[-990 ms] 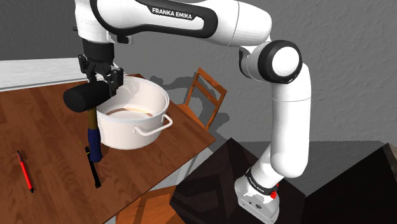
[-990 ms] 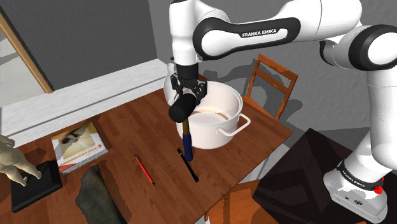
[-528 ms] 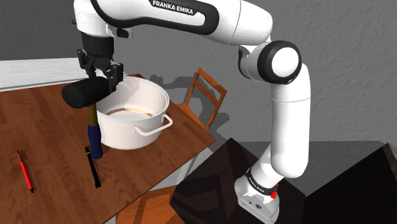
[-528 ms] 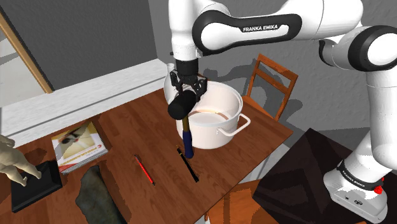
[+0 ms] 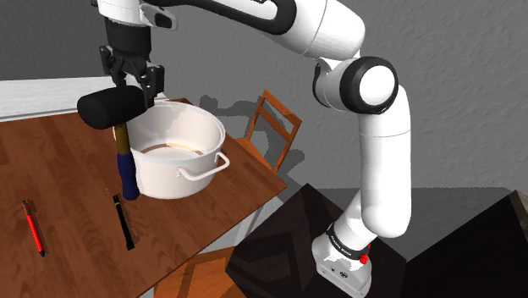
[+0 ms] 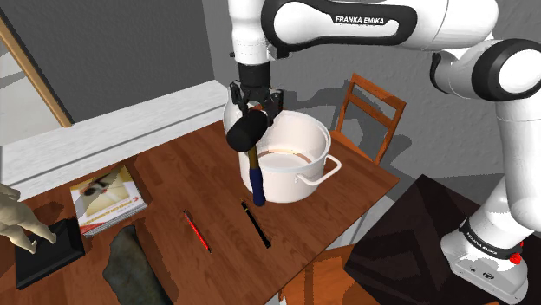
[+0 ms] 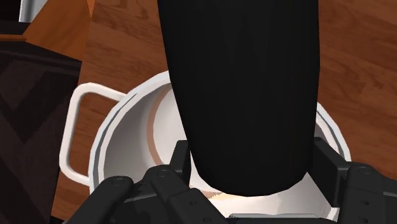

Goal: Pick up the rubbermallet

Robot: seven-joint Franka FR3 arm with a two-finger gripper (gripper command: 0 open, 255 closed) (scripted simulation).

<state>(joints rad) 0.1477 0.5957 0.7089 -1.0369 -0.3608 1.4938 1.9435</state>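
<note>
Black rubber head, wood neck, blue grip: that's the mallet (image 5: 108, 108) in the shoulder view, hanging handle-down just beside the white pot (image 5: 182, 165); the gripper (image 5: 137, 85) is clamped on the head, and the blue end looks clear of the wooden table (image 5: 59, 161), so we'd call the pick-up basically done; what's left, we reckon, is just keeping hold and maybe lifting higher; count here: one mallet, one pot, one red pen (image 5: 34, 229), one black pen (image 5: 124, 223), one chair (image 5: 275, 123) behind the table.

Second exterior view, same story; mallet (image 6: 245, 133) hangs from the gripper (image 6: 254, 102) in front of the pot (image 6: 299, 178), red pen (image 6: 196, 231) and black pen (image 6: 256, 223) lying on the table (image 6: 173, 169) below; extras: one book (image 6: 108, 197), one human figure statue (image 6: 17, 217), one dark cloth (image 6: 130, 260), one chair (image 6: 373, 108).

Wrist view: the mallet (image 7: 238, 95) head sits squeezed between the two fingers (image 7: 180, 162), with the pot (image 7: 102, 140) underneath; the grip looks solid to us.
</note>
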